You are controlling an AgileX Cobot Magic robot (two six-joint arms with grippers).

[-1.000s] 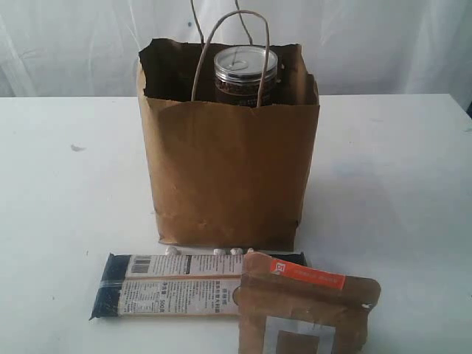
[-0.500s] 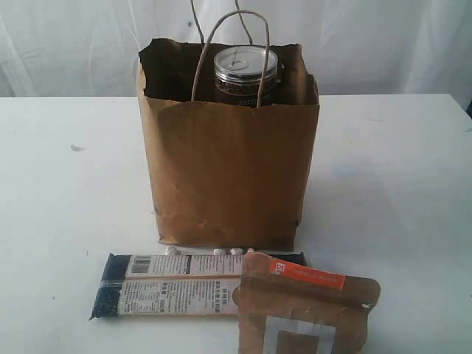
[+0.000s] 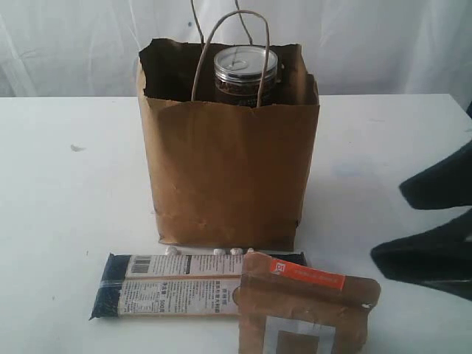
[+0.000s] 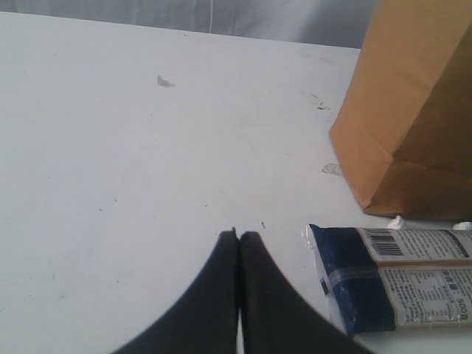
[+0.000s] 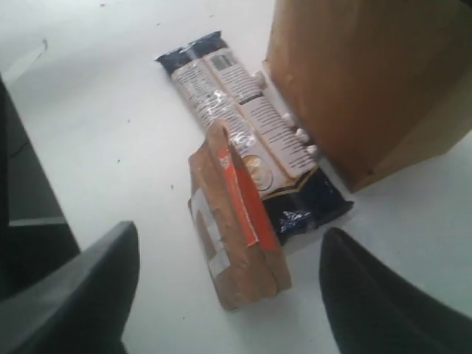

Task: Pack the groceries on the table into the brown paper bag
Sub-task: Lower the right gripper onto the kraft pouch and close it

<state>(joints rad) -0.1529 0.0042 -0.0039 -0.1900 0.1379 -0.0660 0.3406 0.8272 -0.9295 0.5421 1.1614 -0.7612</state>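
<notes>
Here the right fingers reach in from the right edge of the exterior view, pointing across the counter toward the groceries. The 2 dark fingers stand spread wide with nothing between them, released and touching no item. In the right wrist view the brown pouch with orange strip lies straight ahead of them, centred on the gap between the 2 tips and clear of both. Its upper end rests on the long dark-blue packet, which stretches away beyond the pouch. Farther ahead still, past the packet, stands the brown paper bag, upright, with a few small white bits at its base.

The left fingers are clenched tip to tip and hold nothing. They sit low over bare counter, angled forward. One end of the dark-blue packet lies just beside them, not touching, and a lower corner of the bag is ahead on that same side.

Inside the bag, well apart from both pairs of fingers, a dark can with silver pull-tab lid stands upright. Its top shows above the ragged front edge, behind a twisted paper-cord handle.
</notes>
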